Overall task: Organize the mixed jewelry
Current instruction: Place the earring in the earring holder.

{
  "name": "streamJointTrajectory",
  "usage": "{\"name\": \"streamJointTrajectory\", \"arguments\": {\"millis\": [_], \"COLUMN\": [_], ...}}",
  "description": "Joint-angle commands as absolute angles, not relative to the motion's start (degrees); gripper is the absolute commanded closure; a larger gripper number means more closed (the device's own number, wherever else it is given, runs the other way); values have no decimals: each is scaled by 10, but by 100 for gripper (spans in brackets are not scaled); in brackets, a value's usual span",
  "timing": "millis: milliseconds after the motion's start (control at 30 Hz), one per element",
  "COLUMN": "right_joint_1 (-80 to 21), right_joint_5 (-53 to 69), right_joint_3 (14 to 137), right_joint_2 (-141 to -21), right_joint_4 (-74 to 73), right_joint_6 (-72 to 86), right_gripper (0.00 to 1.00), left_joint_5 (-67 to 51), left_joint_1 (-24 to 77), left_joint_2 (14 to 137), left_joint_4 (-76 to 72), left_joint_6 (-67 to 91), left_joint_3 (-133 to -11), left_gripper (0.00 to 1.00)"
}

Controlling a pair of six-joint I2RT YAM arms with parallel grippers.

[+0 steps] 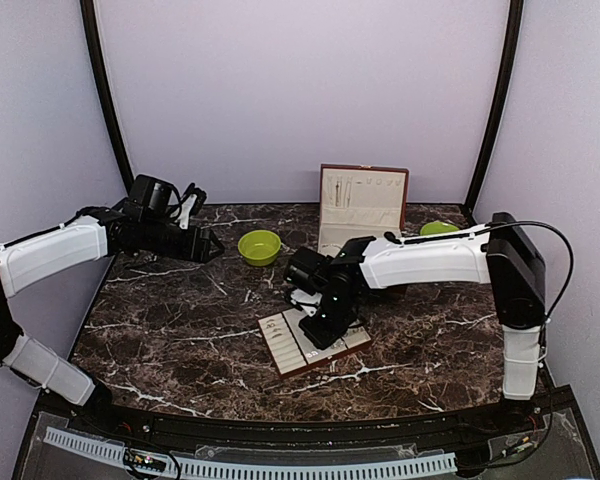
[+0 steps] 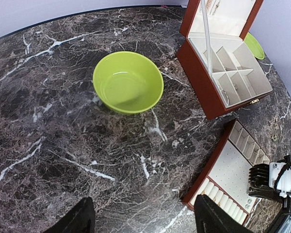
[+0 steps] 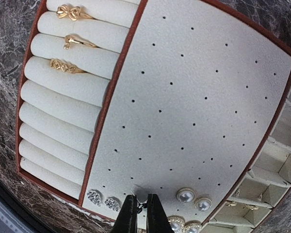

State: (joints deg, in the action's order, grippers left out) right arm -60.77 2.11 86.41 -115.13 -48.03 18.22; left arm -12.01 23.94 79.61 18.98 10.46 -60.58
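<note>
Overall, a dark marble counter (image 1: 180, 330) carries every item. The left arm (image 1: 50, 250) reaches over the counter's left edge; the right arm (image 1: 430, 262) bends in from the right edge toward the middle.

A red-brown box (image 1: 363, 205) stands at the far edge, right of centre, with its lid upright and its cream compartments exposed. A matching tray (image 1: 277, 340) lies flat near the middle, toward the near edge. It has ring rolls along one side, a perforated pad in the centre and small compartments along the other side.

A lime-green bowl (image 1: 259, 246) sits just left of the box, and a green plate (image 1: 438, 228) lies in the far right corner.

The left gripper (image 2: 145, 221) hangs above bare marble on the near side of the bowl, its fingers spread apart and holding nothing. The right gripper (image 3: 141, 200) points down at the tray's pad, its fingers drawn together to a slit; whether a piece is pinched there cannot be told.

The jewelry is on the tray and in the box's lid. Three gold rings (image 3: 70, 12) sit in the roll slots at one end. Two pearl studs (image 3: 185, 195) and two sparkling studs (image 3: 94, 196) line the pad's edge on either side of the fingertips.
</note>
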Motion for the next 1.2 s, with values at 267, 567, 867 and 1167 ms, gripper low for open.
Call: {"name": "streamJointTrajectory", "arguments": {"millis": [267, 567, 867, 1167], "right_joint_1": [-613, -613, -613, -612], "right_joint_5": [14, 25, 21, 19], "right_joint_3": [899, 909, 917, 920], "right_joint_2": [-1173, -1180, -1190, -1198], "right_joint_4": [-510, -513, -518, -522], "right_joint_6": [162, 152, 150, 148], "right_gripper": [95, 95, 95, 95], "left_joint_5": [-116, -117, -119, -119], "left_joint_1": [240, 240, 240, 240], "left_joint_2": [783, 783, 784, 783], "left_joint_4": [185, 185, 186, 187], "left_joint_6": [96, 96, 97, 96], "left_joint_3": [-598, -598, -598, -598], "left_gripper": [27, 27, 27, 27]}}
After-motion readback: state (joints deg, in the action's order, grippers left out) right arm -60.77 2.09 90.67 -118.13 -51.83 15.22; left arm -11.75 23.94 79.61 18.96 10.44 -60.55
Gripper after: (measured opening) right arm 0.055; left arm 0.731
